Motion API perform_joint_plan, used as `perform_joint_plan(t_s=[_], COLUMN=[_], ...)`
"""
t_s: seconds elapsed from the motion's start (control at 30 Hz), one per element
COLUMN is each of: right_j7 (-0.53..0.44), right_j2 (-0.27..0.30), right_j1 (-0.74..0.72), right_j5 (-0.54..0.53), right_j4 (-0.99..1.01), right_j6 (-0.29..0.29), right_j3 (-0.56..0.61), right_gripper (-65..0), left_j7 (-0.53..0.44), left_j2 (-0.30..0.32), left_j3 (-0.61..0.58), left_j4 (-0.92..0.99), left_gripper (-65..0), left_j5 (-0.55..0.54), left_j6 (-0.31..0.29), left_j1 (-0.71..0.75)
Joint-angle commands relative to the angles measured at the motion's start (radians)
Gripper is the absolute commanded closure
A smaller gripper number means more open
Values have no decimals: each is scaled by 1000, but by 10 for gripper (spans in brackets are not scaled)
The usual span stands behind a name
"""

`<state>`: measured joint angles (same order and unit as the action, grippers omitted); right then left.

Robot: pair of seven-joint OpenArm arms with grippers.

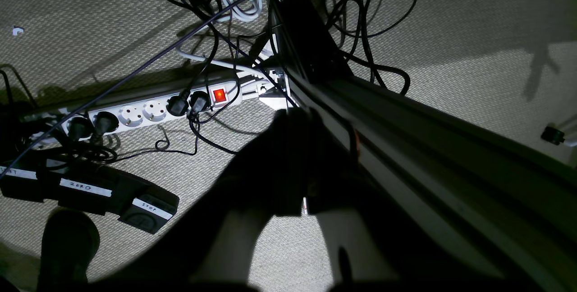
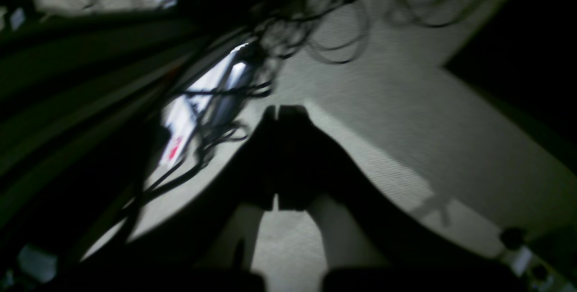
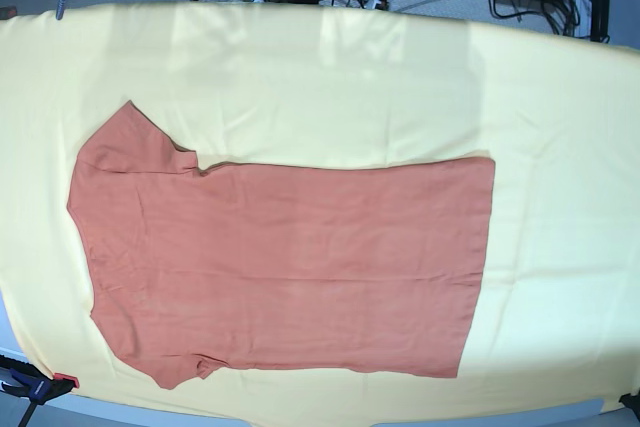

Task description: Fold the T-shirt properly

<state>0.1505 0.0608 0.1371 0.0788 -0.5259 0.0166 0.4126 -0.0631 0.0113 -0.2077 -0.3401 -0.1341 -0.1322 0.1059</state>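
left gripper (image 1: 295, 120): fingers pressed together, hanging low, pointing down; right gripper (image 2: 277, 114): likewise closed, blurred, pointing down, holding nothing.

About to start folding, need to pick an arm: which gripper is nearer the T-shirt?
Cannot tell. Neither is over the T-shirt; the base view shows only parts of both arms, at its top edge. The left gripper and right gripper both hang shut over the floor beside the table frame.
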Motion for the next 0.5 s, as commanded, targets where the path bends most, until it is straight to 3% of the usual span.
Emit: perform_joint_plan(t_s=[0.0,0.1,0.33,0.47], right_j7=[4,16,26,81], right_j2=[3,6,12,35], right_j1=[-2,-2,-2,-2], right_j5=[-16,-29,-25,-26], right_j4=[-16,-32,-34,-36], right_j6=[-17,-67,-78,-116], right_j3=[0,-1,-1,-1], right_gripper=[0,0,0,0], left_j7=[-11,-10,22,74], left_j2=[-6,-6,-6,-5], left_j3=[-1,-1,-1,-1], left_j4=[-11,-27,-53,-53], left_gripper=[0,0,0,0], left_j5=[-5,-5,-4,-4], left_j6=[-5,-5,-5,-5], left_j1=[2,2,2,2])
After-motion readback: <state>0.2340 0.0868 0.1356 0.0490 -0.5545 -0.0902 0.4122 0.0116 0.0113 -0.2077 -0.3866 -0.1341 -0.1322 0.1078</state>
